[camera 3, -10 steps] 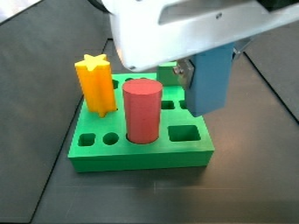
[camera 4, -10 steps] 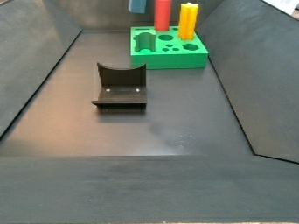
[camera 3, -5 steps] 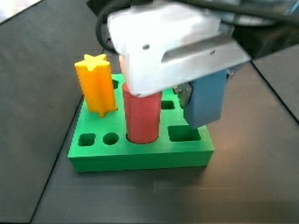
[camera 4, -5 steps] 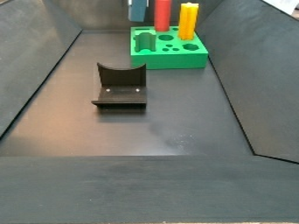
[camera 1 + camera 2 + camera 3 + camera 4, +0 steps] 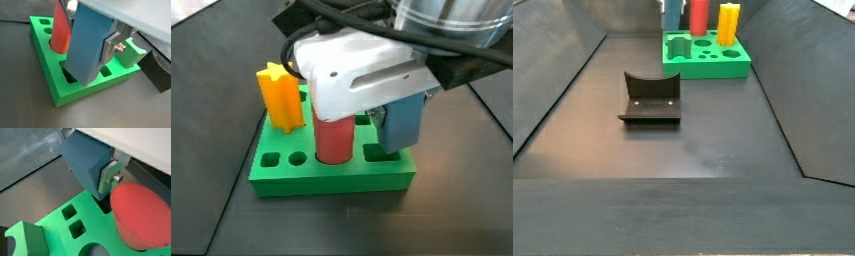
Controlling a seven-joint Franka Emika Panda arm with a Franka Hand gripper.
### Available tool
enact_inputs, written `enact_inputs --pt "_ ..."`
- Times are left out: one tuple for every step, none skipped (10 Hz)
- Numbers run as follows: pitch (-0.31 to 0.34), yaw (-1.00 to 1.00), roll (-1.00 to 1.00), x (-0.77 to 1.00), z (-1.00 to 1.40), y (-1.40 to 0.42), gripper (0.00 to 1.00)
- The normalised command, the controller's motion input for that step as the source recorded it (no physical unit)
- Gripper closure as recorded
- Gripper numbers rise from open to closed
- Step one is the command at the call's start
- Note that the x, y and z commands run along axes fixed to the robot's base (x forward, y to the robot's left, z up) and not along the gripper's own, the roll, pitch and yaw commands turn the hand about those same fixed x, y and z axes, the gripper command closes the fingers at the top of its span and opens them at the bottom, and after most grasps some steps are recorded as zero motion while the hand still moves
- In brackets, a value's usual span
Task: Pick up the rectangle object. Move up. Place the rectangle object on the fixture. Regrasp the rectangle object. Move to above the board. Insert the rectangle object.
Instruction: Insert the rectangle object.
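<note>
My gripper (image 5: 393, 108) is shut on the rectangle object (image 5: 402, 120), a slate-blue block held upright over the board (image 5: 331, 176), the bright green slab with holes. In both wrist views the block (image 5: 87, 45) (image 5: 83, 163) sits between silver fingers (image 5: 110, 45) (image 5: 107, 175). Its lower end is at the mouth of a rectangular slot next to the red cylinder (image 5: 333, 135). The fixture (image 5: 649, 98), dark with a U-notch, stands alone on the floor nearer this camera. In that side view the block (image 5: 672, 14) shows only at the top edge.
A yellow star peg (image 5: 281, 95) and the red cylinder (image 5: 60, 30) stand in the board. A small green notched block (image 5: 132, 52) sits at the board's far corner. Dark sloped walls (image 5: 567, 90) enclose the floor.
The gripper has come down with the block. Its lower end, earlier well above the board, is now at the slot mouth. Nothing else moved.
</note>
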Motion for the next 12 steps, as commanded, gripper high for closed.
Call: enact_inputs --pt "0.114 -0.13 0.32 0.00 -0.33 0.05 1.00" --pt "0.139 -0.23 0.25 0.01 -0.29 0.03 1.00" --pt "0.100 -0.18 0.23 -0.05 -0.17 0.06 1.00" --pt "0.056 -0.05 0.23 -0.16 -0.11 0.08 1.00" --pt "0.096 -0.11 0.20 -0.08 -0.09 0.05 1.00" --pt "0.147 -0.39 0.25 -0.18 -0.01 0.02 1.00" --pt "0.137 -0.48 0.18 -0.08 0.00 0.00 1.00" --pt "0.127 -0.65 0.18 -0.07 -0.03 0.00 1.00" --pt "0.141 -0.73 0.19 -0.14 -0.09 0.00 1.00" --pt "0.164 -0.75 0.17 -0.14 -0.08 0.00 1.00" --pt "0.143 -0.50 0.18 -0.17 -0.05 0.00 1.00" --pt "0.054 -0.17 0.22 -0.14 -0.15 0.00 1.00"
